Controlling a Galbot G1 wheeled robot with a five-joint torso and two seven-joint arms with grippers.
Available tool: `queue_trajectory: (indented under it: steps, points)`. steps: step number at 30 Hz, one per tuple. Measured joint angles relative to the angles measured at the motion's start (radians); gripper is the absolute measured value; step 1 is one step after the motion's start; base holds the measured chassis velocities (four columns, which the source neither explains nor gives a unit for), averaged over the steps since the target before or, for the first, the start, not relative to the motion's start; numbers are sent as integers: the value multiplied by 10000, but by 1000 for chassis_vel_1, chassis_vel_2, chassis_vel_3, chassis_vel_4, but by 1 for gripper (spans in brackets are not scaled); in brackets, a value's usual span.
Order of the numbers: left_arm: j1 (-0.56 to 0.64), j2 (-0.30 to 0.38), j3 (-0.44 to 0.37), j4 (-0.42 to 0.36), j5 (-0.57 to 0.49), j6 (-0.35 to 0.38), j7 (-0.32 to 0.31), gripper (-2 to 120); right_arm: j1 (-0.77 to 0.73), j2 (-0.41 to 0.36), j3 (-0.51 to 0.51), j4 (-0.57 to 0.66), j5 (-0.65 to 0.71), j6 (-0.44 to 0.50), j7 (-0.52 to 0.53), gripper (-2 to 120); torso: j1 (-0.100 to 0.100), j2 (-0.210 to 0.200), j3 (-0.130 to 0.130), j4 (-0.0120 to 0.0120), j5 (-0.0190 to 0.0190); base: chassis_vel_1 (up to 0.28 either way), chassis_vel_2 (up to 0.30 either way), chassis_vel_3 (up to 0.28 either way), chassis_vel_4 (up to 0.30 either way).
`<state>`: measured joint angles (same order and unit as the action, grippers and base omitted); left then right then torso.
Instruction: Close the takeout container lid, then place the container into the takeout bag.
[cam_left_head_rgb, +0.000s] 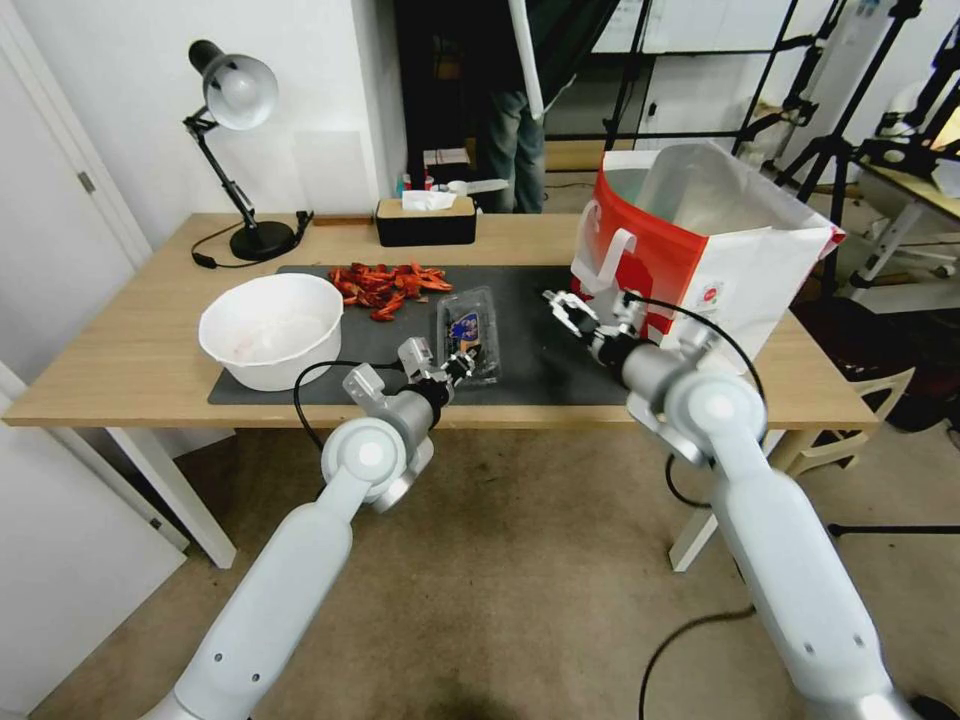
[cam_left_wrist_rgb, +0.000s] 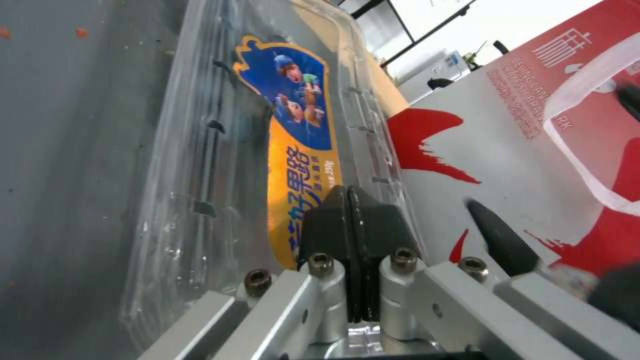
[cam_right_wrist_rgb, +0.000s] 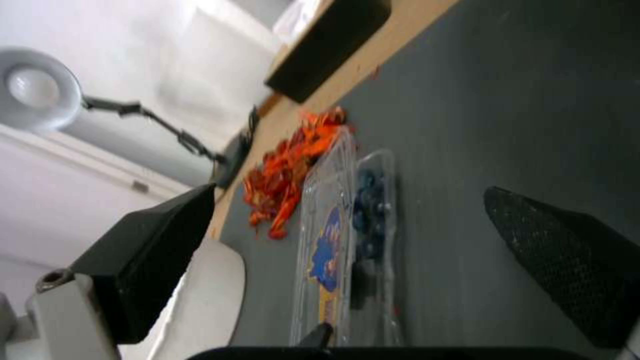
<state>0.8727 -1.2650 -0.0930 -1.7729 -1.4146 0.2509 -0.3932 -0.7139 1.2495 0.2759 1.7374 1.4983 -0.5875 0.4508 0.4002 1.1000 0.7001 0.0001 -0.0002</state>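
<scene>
The takeout container (cam_left_head_rgb: 468, 335) is a small clear clamshell with dark berries, lying flat on the dark mat (cam_left_head_rgb: 545, 365) in mid-table. Its lid (cam_left_wrist_rgb: 300, 100), carrying a blue and yellow sticker, is folded down over the box. My left gripper (cam_left_head_rgb: 458, 362) is at the container's near end, shut, with its joined fingertips (cam_left_wrist_rgb: 333, 220) against the lid and nothing between them. My right gripper (cam_left_head_rgb: 570, 308) hangs open to the right of the container (cam_right_wrist_rgb: 370, 210), just in front of the takeout bag (cam_left_head_rgb: 700, 240). The red-and-white bag stands open at the table's right.
A white bowl (cam_left_head_rgb: 272, 328) sits on the mat's left end, with a pile of red pieces (cam_left_head_rgb: 385, 283) to its right. A black tissue box (cam_left_head_rgb: 425, 220) and a desk lamp (cam_left_head_rgb: 240, 95) stand at the back. The table's front edge (cam_left_head_rgb: 200, 412) is just in front of both wrists.
</scene>
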Motion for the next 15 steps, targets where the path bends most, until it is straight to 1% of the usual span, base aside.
queue_trajectory:
  steps: [2,3,6,7,9,11,15]
  points:
    - [7,2,-22,-10,4,0,6,0,405,115,-244,-378,-13,-381,240,100,-2,0,0,-1,2,0,0,0,0]
    - [7,2,-22,-10,4,0,6,0,405,115,-244,-378,-13,-381,240,100,-2,0,0,-1,2,0,0,0,0]
    - [37,37,-57,-9,31,-1,24,0,898,271,-628,-861,-94,-939,551,100,-3,0,-1,-1,2,0,0,0,0]
    - [37,37,-57,-9,31,-1,24,0,898,271,-628,-861,-94,-939,551,100,-3,0,-1,-1,2,0,0,0,0]
    - [58,76,-58,-2,58,-17,47,0,1285,393,-940,-1262,-94,-1263,772,100,-2,0,-1,-1,1,0,0,0,0]
    - [84,100,-66,-30,75,-33,58,0,1601,516,-1142,-1591,39,-1457,958,100,-2,0,-1,-1,1,0,0,0,0]
    - [112,120,-103,-94,78,-42,61,0,1997,692,-1399,-1999,300,-1502,1306,100,-2,0,-1,-1,1,0,0,0,0]
